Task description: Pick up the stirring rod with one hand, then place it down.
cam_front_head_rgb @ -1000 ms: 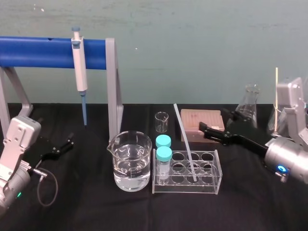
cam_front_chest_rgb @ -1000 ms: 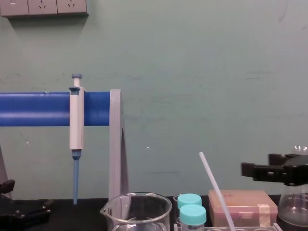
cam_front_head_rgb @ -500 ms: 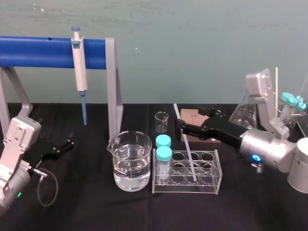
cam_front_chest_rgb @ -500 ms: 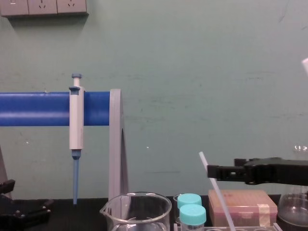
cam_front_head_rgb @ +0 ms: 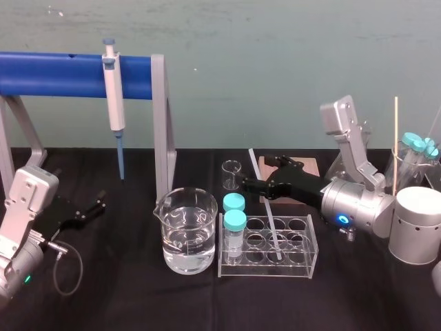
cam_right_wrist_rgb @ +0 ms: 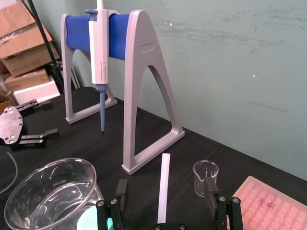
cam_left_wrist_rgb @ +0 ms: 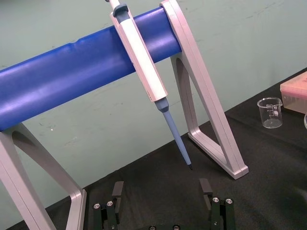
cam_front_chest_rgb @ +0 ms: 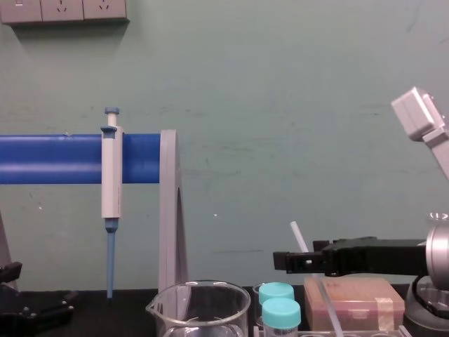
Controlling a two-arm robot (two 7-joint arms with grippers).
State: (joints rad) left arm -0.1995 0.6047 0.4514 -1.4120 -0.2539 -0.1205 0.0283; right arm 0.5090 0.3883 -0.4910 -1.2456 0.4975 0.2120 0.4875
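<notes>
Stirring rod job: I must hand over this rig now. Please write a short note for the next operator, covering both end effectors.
The right end effector is open, with one finger on each side of the stirring rod, and has not closed on it.
The left end effector is open and parked low at the left, above the table.
The rod leans in the clear rack, with its upper end toward the back.
Done: the approach. Left: close on the rod, lift it, place it down.

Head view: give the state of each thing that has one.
stirring rod, leaning in the tube rack, ungripped
right hand, open around the rod
left hand, open, parked at left
pipette, hanging on the blue stand
large beaker, part-filled with clear liquid
small beaker, upright, empty
two vials, capped, in the rack
</notes>
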